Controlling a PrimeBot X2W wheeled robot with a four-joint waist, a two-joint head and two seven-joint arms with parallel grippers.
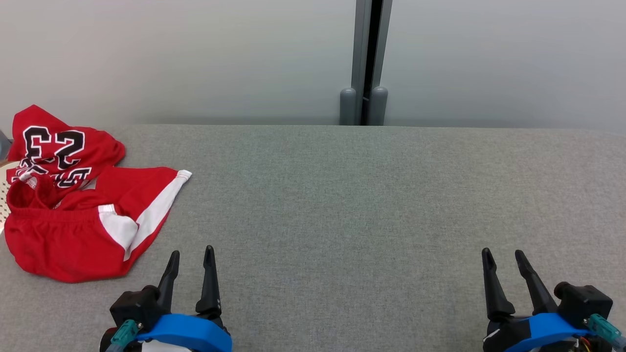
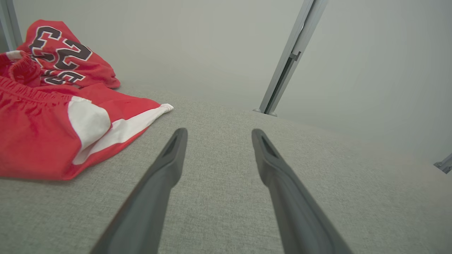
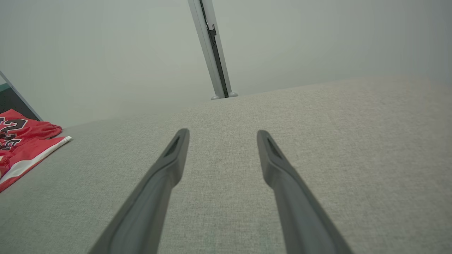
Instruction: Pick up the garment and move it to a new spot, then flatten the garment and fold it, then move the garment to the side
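At 9 o'clock you are seeing the red garment (image 1: 73,230) lying crumpled on the grey table (image 1: 342,195), apparently awaiting pickup. Its left edge is lying just inside the frame over a pale perforated object (image 1: 3,195) you cannot identify. At 7 and 5 o'clock the left gripper (image 1: 191,254) and right gripper (image 1: 503,253) are standing wide and empty, presumably readying to reach.
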